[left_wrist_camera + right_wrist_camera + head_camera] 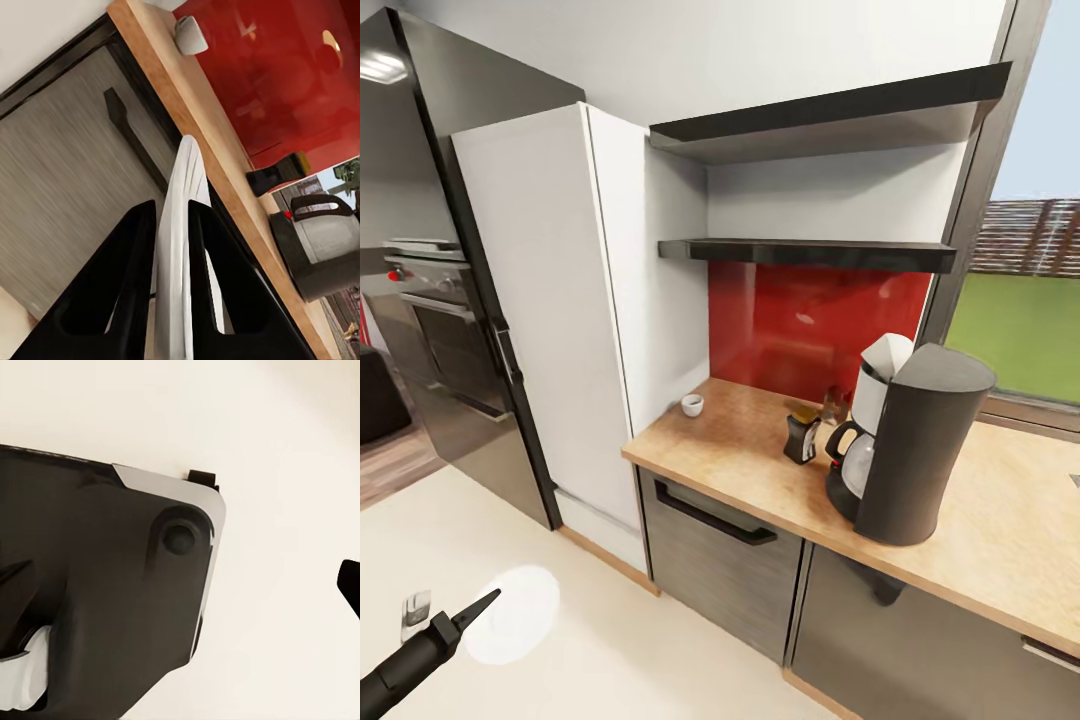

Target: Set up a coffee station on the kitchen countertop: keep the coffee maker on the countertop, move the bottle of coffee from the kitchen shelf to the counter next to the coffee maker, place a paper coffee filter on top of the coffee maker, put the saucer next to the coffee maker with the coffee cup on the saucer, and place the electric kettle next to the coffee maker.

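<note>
Carry the saucer [180, 247], pinched on edge in the closed left gripper [174, 225], level to the kitchen countertop [1000, 520]'s bare front edge beside the coffee maker [915, 445]; right gripper's opening impossible to tell.

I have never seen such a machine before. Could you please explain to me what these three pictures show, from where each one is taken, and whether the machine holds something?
This is a simulated wheeled robot with two arms. The big picture comes from a camera on its head, looking at a kitchen. The other two come from cameras near each hand.

On the kitchen countertop stand the coffee maker, the bottle of coffee beside it, and the coffee cup near the white cabinet. Two black shelves hang above.

The left hand appears low in the head picture, holding the saucer, a flat white dish. In the left wrist picture its two black fingers clamp the saucer edge-on.

The right wrist picture shows pale floor and a dark robot part; whether that hand is open or shut I cannot tell.
</note>
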